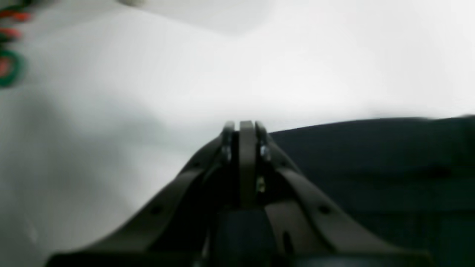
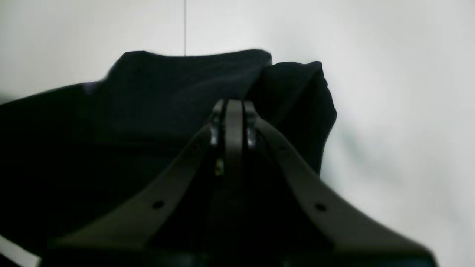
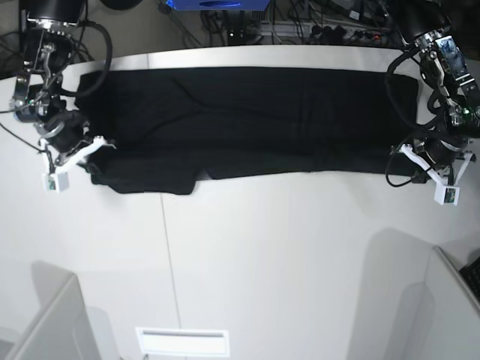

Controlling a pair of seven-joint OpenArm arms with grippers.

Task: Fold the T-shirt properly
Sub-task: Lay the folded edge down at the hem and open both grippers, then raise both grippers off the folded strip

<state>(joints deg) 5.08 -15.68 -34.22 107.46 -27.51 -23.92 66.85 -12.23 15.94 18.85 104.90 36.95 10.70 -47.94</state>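
T-shirt point(image 3: 247, 124) spread wide as a long band | left gripper point(image 1: 246, 128) clenched at its edge, right gripper point(image 2: 233, 105) clenched over cloth; grasp unclear | probably positioned at opposite ends for next fold

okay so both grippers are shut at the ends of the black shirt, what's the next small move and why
Probably release both ends together. The T-shirt lies as a long band across the table, with the left gripper and right gripper shut at its near corners, apparently pinching cloth.
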